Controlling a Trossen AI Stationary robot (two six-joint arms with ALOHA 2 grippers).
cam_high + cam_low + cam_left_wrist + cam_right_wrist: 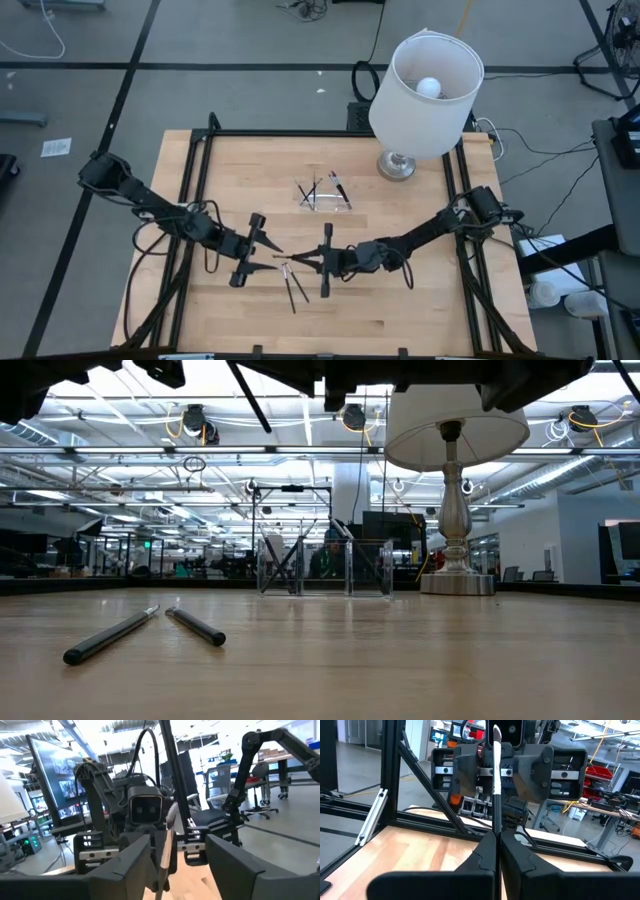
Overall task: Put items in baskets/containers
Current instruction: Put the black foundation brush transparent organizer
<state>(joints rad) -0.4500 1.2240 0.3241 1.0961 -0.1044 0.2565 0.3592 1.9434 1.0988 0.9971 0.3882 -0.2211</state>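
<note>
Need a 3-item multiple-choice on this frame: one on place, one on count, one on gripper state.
1. Where does the clear tray sit relative to the lamp?
A. On the lamp's left in the high view
B. Under the lampshade
C. At the table's near edge

2. How many sticks lie loose on the table near the grippers?
A. None
B. Two
C. Six

3. What is the right gripper doing?
A. Open, empty
B. Shut on a stick
C. Resting in the tray

Answers:
1 A: in the high view the tray lies left of the lamp base, apart from it.
2 B: the two loose sticks show side by side in the low view, and below the grippers in the high view.
3 B: in the right wrist view its fingers close on the held stick, which reaches up to the left gripper, whose fingers stand apart.
</note>
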